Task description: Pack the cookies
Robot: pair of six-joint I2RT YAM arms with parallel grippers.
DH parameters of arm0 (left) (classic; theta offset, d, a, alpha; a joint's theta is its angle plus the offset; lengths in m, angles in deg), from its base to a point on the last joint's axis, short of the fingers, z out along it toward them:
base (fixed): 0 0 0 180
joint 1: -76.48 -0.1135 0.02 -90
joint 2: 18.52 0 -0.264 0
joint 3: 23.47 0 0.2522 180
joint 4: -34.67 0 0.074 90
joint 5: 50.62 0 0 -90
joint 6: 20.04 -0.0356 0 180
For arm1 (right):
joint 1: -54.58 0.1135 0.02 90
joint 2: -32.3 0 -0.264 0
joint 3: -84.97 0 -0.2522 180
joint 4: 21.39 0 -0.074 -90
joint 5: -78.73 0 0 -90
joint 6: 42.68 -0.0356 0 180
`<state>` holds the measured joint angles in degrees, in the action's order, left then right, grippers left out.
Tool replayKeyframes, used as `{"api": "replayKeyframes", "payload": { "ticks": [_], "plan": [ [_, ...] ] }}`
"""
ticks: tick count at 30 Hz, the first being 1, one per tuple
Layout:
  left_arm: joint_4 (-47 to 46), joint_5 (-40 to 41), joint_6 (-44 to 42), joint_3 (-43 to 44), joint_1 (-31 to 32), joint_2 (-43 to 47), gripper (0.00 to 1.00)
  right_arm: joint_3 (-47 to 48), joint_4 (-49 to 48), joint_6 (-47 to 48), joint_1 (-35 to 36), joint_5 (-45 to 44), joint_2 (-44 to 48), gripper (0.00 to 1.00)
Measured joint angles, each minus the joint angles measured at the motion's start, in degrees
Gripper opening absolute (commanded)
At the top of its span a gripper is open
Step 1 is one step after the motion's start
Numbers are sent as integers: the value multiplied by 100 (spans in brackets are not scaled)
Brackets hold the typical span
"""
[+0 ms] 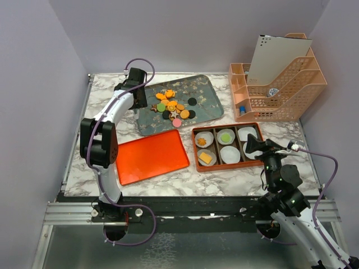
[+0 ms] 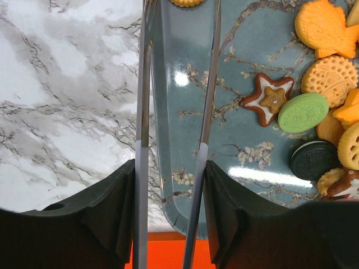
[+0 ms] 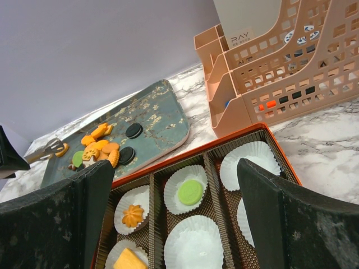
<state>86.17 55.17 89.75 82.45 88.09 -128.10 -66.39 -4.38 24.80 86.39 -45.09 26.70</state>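
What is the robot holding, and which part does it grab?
The left gripper squeezes metal tongs near their handle end; the tong tips are at an orange cookie. The right gripper is open, holding nothing.

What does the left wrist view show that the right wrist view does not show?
Only left wrist: the flat orange lid's edge. Only right wrist: the orange compartment box with white paper cups, and the peach plastic desk organiser. Both: the blue flowered tray, black round sandwich biscuits, thin metal tongs.
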Motion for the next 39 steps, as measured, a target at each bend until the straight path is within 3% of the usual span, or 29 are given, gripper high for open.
{"api": "replayKeyframes", "payload": {
  "ticks": [21,31,39],
  "plan": [
    [-37,-122,13,328,-111,-492,52,0,0,0,0,0,0,100],
    [-26,-186,-11,378,-116,-669,29,0,0,0,0,0,-2,100],
    [-22,-492,-13,291,-116,-472,23,0,0,0,0,0,-2,100]
  ]
}}
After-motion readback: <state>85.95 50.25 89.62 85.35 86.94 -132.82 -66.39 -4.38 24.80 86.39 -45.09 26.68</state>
